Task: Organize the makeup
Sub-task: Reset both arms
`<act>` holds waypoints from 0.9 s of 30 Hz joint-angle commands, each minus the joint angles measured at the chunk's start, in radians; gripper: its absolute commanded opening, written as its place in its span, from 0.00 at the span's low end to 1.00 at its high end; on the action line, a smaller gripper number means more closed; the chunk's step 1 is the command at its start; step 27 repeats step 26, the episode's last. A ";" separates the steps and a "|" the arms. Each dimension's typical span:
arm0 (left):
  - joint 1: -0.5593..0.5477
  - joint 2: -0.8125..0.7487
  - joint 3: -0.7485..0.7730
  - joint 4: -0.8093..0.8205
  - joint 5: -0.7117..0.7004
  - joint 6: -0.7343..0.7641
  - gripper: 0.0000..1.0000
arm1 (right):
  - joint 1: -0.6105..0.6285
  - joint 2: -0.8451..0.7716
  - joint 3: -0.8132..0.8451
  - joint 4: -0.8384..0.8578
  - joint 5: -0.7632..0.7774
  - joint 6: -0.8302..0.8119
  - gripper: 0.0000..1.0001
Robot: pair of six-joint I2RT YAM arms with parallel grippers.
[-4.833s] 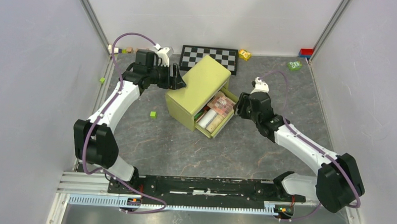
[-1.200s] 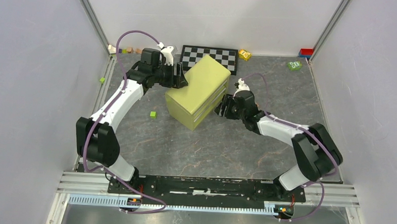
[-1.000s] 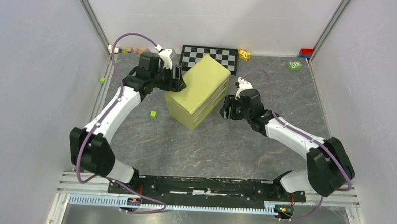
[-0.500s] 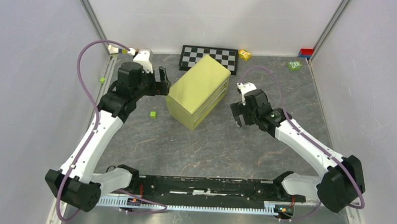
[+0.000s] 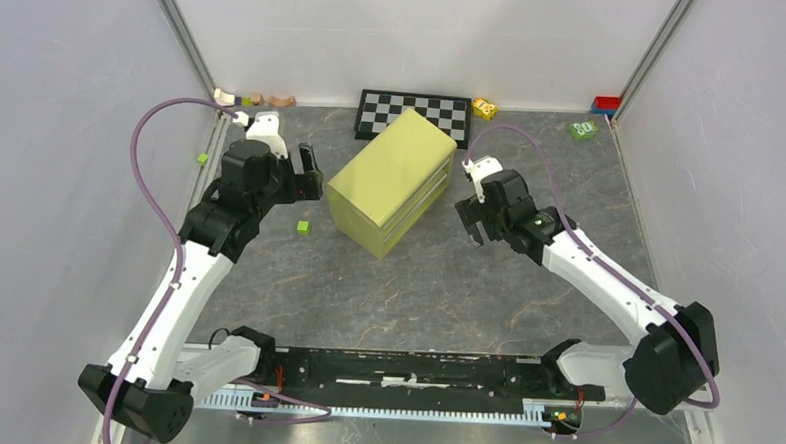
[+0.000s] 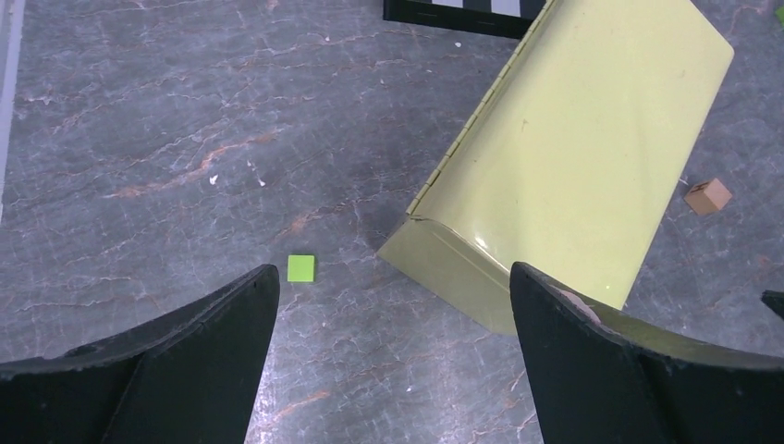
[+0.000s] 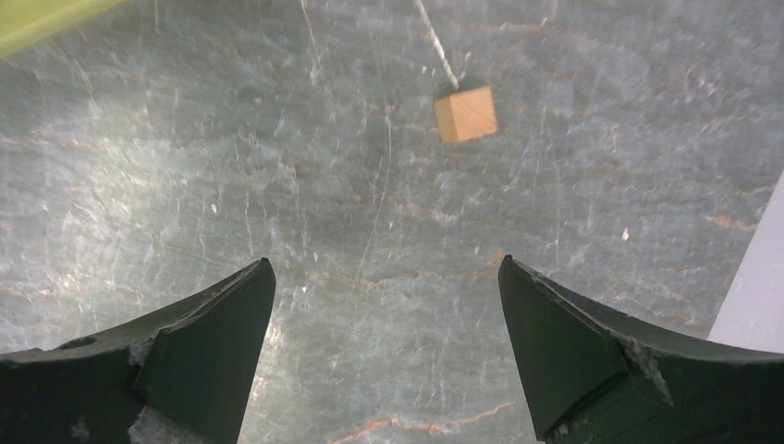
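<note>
**Hazards.**
- The left gripper (image 6: pixel 393 271) hangs with its jaws wide apart and empty, just beside the left corner of the drawer box (image 5: pixel 386 177). A low sweep could clip that corner and skew the box.
- The right gripper (image 7: pixel 384 262) also has its jaws apart and empty, and it hangs near the wooden cube (image 7: pixel 465 114). A careless pass would scatter it.
- No makeup is visible in any view. It is probably inside the shut box, so a jolt could slide a drawer out.

**Count, near to far.**
- Grippers: two.
- Green cube (image 5: pixel 303 226): one.
- Drawer box: one.
- Wooden cube: one.
- Second green cube (image 5: pixel 203 159), by the left wall: one.
- Chequered board (image 5: pixel 414 108): one.
</note>
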 commanded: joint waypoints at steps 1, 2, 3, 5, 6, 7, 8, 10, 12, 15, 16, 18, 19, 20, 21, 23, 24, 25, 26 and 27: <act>-0.001 -0.014 0.031 0.001 -0.047 -0.041 1.00 | 0.004 -0.154 -0.028 0.181 -0.002 -0.050 0.98; -0.001 -0.020 0.032 -0.002 -0.057 -0.043 1.00 | 0.003 -0.205 -0.076 0.275 -0.005 -0.060 0.98; -0.001 -0.025 0.035 -0.007 -0.069 -0.045 1.00 | 0.004 -0.271 -0.147 0.362 0.004 -0.063 0.98; 0.000 -0.037 0.047 -0.021 -0.093 -0.051 1.00 | 0.004 -0.379 -0.257 0.514 0.036 -0.053 0.98; 0.000 -0.045 0.057 -0.029 -0.102 -0.054 1.00 | 0.004 -0.430 -0.304 0.590 0.038 -0.072 0.98; -0.001 -0.052 0.066 -0.037 -0.118 -0.057 1.00 | 0.004 -0.471 -0.339 0.653 0.040 -0.096 0.98; 0.000 -0.063 0.073 -0.041 -0.132 -0.060 1.00 | 0.004 -0.514 -0.380 0.700 0.042 -0.115 0.98; 0.000 -0.083 0.082 -0.041 -0.161 -0.063 1.00 | 0.004 -0.573 -0.441 0.780 0.051 -0.145 0.98; 0.000 -0.096 0.091 -0.043 -0.186 -0.067 1.00 | 0.004 -0.593 -0.461 0.794 0.065 -0.152 0.98; -0.001 -0.110 0.106 -0.044 -0.215 -0.071 1.00 | 0.004 -0.575 -0.438 0.728 0.069 -0.166 0.98; 0.000 -0.115 0.110 -0.045 -0.222 -0.073 1.00 | 0.004 -0.564 -0.426 0.698 0.072 -0.163 0.98; -0.001 -0.125 0.119 -0.044 -0.233 -0.074 1.00 | 0.004 -0.542 -0.402 0.655 0.085 -0.150 0.98; -0.001 -0.129 0.124 -0.045 -0.234 -0.071 1.00 | 0.004 -0.532 -0.392 0.636 0.086 -0.147 0.98; 0.000 -0.133 0.130 -0.045 -0.227 -0.065 1.00 | 0.004 -0.519 -0.382 0.623 0.085 -0.149 0.98; 0.000 -0.134 0.138 -0.049 -0.224 -0.060 1.00 | 0.004 -0.513 -0.375 0.613 0.085 -0.149 0.98; -0.001 -0.128 0.158 -0.068 -0.257 -0.070 1.00 | 0.004 -0.499 -0.362 0.605 0.082 -0.150 0.98; -0.001 -0.126 0.164 -0.070 -0.271 -0.070 1.00 | 0.004 -0.495 -0.360 0.607 0.081 -0.150 0.98; -0.001 -0.127 0.167 -0.068 -0.277 -0.068 1.00 | 0.004 -0.493 -0.360 0.610 0.080 -0.149 0.98; -0.001 -0.128 0.164 -0.063 -0.281 -0.066 1.00 | 0.004 -0.494 -0.361 0.615 0.084 -0.144 0.98; -0.001 -0.128 0.164 -0.063 -0.281 -0.066 1.00 | 0.004 -0.494 -0.361 0.615 0.084 -0.144 0.98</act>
